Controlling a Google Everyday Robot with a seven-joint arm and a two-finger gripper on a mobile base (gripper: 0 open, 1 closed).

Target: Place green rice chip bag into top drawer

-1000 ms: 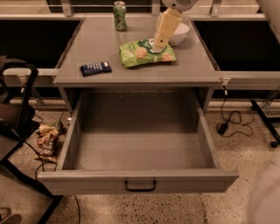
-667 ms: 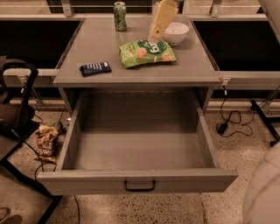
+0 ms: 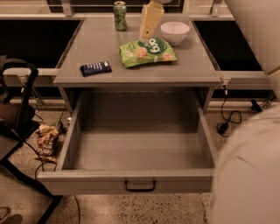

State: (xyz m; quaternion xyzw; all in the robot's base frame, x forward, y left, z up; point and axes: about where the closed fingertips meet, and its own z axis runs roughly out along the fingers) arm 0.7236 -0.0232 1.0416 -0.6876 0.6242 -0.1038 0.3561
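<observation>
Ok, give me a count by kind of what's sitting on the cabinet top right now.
Snack bags: 1, the green rice chip bag
Cans: 1, the green drink can
Bowls: 1, the white bowl
Packets: 1, the dark blue packet
Total: 4
The gripper hangs just over the bag's far edge; the top drawer below stands open.

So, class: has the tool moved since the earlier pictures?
Yes. The tool has shifted left, away from the white bowl, by the far edge of the green rice chip bag.
</observation>
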